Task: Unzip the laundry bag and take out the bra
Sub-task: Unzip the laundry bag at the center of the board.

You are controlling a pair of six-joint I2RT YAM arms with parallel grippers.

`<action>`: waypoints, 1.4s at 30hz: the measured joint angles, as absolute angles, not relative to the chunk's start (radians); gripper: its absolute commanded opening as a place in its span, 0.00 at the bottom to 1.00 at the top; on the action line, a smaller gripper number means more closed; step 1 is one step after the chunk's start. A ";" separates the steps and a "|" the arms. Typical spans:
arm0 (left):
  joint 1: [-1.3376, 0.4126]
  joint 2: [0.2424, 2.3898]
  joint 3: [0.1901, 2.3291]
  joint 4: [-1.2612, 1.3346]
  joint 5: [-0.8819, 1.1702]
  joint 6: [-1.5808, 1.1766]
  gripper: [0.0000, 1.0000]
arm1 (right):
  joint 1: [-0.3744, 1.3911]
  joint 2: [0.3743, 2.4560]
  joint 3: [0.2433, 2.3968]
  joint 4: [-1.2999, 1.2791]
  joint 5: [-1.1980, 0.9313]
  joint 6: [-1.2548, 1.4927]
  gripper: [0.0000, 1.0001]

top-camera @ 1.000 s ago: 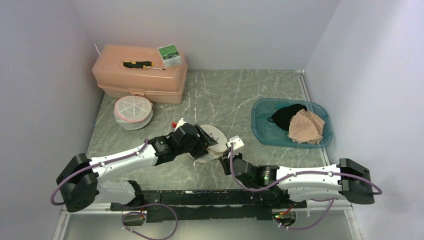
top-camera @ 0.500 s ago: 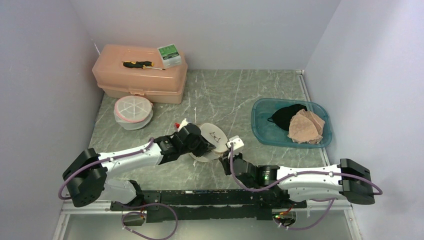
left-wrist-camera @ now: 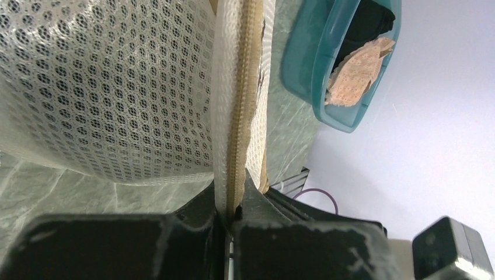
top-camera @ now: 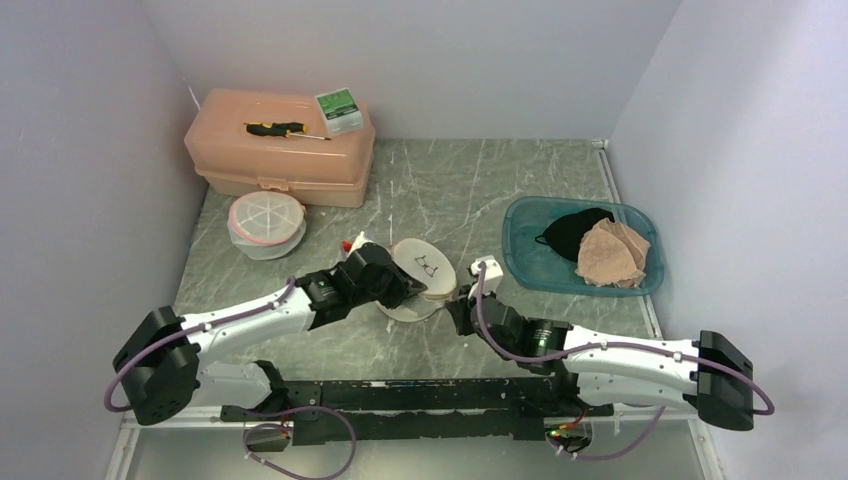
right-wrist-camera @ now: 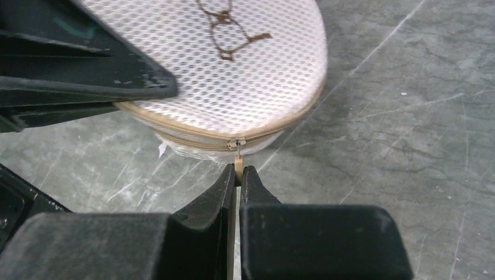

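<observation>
The round white mesh laundry bag [top-camera: 420,275] lies at the table's middle, its tan zipper [right-wrist-camera: 192,139] running round the rim. My left gripper [left-wrist-camera: 233,205] is shut on the bag's zipper seam [left-wrist-camera: 236,111] at its left edge. My right gripper [right-wrist-camera: 238,175] is shut on the tan zipper pull [right-wrist-camera: 238,166] at the bag's near right edge; the slider [right-wrist-camera: 234,143] sits just above the fingertips. In the top view the left gripper [top-camera: 395,290] and right gripper [top-camera: 455,300] flank the bag. The bra inside is hidden by the mesh.
A teal tub [top-camera: 530,270] holding black and beige garments [top-camera: 610,250] stands at the right. A pink toolbox [top-camera: 280,150] with a screwdriver and a small box is at the back left; a second round mesh bag [top-camera: 265,222] lies before it.
My left gripper has closed on the bag's zipper seam. The right arm has pulled the zipper pull rightward and away, shifting the bag slightly.
</observation>
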State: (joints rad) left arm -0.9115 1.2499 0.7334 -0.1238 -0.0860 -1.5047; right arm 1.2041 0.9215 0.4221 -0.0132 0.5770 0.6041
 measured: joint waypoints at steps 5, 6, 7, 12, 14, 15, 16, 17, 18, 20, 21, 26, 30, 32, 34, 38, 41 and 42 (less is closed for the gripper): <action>-0.874 1.212 0.715 -0.116 -0.054 -1.479 0.03 | 1.111 0.908 0.422 -0.031 0.517 0.628 0.00; -0.865 1.207 0.713 -0.115 -0.043 -1.472 0.03 | 1.089 0.904 0.422 -0.034 0.508 0.632 0.00; -0.855 1.204 0.712 -0.113 -0.031 -1.459 0.03 | 1.072 0.899 0.422 -0.036 0.498 0.633 0.00; -0.799 1.203 0.711 -0.070 0.084 -1.368 0.03 | 1.042 0.861 0.421 -0.042 0.471 0.612 0.00; -0.767 1.207 0.712 -0.044 0.145 -1.319 0.03 | 1.041 0.828 0.421 -0.047 0.465 0.588 0.00; -0.746 1.213 0.718 -0.035 0.191 -1.289 0.03 | 1.041 0.808 0.421 -0.052 0.461 0.574 0.00; -0.727 1.224 0.728 -0.030 0.228 -1.258 0.03 | 1.041 0.791 0.422 -0.057 0.459 0.562 0.00; -0.708 1.237 0.744 -0.029 0.268 -1.224 0.03 | 1.041 0.770 0.428 -0.070 0.454 0.546 0.00; -0.691 1.251 0.767 -0.032 0.306 -1.187 0.03 | 1.041 0.755 0.436 -0.084 0.450 0.533 0.00; -0.668 1.275 0.812 -0.035 0.366 -1.130 0.04 | 1.041 0.734 0.465 -0.122 0.438 0.513 0.00; -0.654 1.292 0.850 -0.038 0.408 -1.088 0.09 | 1.043 0.724 0.484 -0.139 0.434 0.504 0.00; -0.622 1.346 0.952 -0.039 0.503 -0.952 0.49 | 1.070 0.698 0.543 -0.163 0.412 0.497 0.00; -0.597 1.403 0.917 0.021 0.546 -0.921 0.67 | 1.089 0.724 0.522 -0.146 0.394 0.511 0.00; -0.588 1.444 0.876 0.055 0.561 -0.922 0.72 | 1.090 0.753 0.486 -0.125 0.381 0.525 0.00; -0.582 1.486 0.833 0.071 0.564 -0.929 0.77 | 1.090 0.790 0.454 -0.118 0.370 0.537 0.00; -0.572 1.486 0.764 0.055 0.553 -0.953 0.85 | 1.090 0.852 0.437 -0.112 0.352 0.554 0.00; -0.569 1.399 0.752 0.011 0.513 -0.971 0.86 | 1.092 0.856 0.437 -0.102 0.349 0.558 0.00; -0.569 1.360 0.752 0.002 0.501 -0.981 0.86 | 1.092 0.856 0.437 -0.099 0.349 0.558 0.00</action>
